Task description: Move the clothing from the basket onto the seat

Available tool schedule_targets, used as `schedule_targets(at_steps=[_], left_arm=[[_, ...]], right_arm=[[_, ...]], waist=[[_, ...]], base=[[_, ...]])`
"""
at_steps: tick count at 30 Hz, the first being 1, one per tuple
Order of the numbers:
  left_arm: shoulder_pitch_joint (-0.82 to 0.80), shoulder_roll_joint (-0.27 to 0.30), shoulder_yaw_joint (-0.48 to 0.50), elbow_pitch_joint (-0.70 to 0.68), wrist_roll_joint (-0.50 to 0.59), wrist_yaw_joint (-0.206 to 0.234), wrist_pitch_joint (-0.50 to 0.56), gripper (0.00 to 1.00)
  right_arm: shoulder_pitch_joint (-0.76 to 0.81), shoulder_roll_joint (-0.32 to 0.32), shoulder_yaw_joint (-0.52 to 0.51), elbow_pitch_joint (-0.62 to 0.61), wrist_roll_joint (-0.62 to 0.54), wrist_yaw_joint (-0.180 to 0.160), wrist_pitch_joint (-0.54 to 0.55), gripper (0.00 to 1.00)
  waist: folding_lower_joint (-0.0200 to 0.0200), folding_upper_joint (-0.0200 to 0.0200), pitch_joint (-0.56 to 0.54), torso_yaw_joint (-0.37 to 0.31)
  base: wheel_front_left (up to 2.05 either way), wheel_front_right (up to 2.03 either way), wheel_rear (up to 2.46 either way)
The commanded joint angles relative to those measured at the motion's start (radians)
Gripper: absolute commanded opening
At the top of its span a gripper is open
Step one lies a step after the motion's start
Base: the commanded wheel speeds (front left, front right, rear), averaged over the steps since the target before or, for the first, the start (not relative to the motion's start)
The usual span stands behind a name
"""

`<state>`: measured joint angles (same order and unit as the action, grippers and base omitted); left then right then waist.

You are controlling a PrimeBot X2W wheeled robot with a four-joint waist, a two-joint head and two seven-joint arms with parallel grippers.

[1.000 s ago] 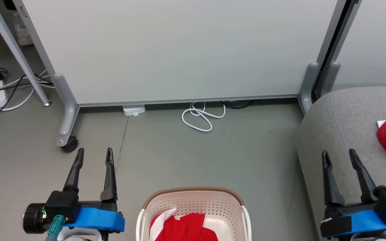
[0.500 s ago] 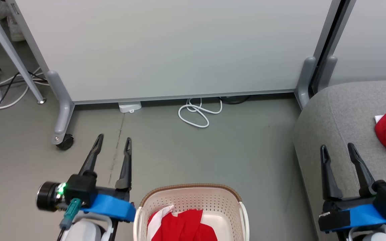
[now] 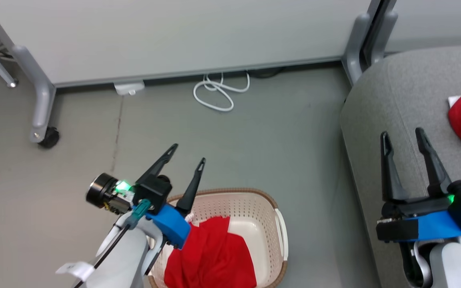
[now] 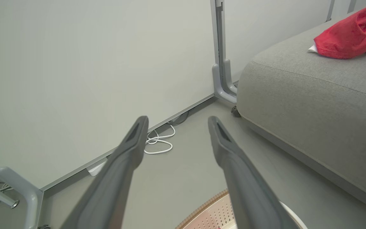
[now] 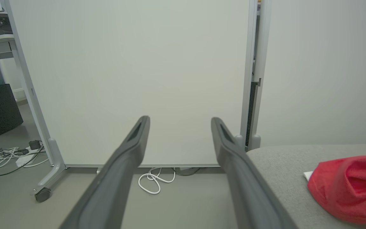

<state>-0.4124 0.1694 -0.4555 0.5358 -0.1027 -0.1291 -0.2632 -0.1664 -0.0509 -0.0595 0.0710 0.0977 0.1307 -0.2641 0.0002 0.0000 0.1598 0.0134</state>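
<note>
head view: left pincer, fingers apart and empty, hangs at the basket rim beside red clothing; right pincer, likewise apart, above the seat.

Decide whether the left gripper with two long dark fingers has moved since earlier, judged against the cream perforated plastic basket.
Yes. The left gripper has swung right toward the basket: before clear of its left side, now overlapping its left rim.
</note>
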Motion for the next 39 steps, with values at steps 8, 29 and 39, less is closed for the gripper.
schedule_targets(at_steps=[8,29,39], left_arm=[[-0.154,0.01,-0.2,0.166,-0.061,-0.001,-0.002,1.0],[-0.466,0.025,-0.725,0.584,-0.199,-0.001,0.025,1.0],[-0.518,0.045,-0.825,0.641,-0.17,-0.002,0.155,1.0]], right_arm=[[-0.085,0.001,-0.001,-0.024,-0.003,0.0,0.0,1.0],[-0.284,0.001,0.052,-0.073,-0.019,0.0,0.0,1.0],[-0.338,0.001,0.062,-0.1,-0.029,0.0,0.0,1.0]], waist=[[-0.0002,0.0,0.158,-0.042],[-0.0002,0.0,0.483,-0.096],[-0.0002,0.0,0.607,-0.121]], base=[[0.0,0.0,0.0],[0.0,0.0,0.0],[0.0,0.0,0.0]])
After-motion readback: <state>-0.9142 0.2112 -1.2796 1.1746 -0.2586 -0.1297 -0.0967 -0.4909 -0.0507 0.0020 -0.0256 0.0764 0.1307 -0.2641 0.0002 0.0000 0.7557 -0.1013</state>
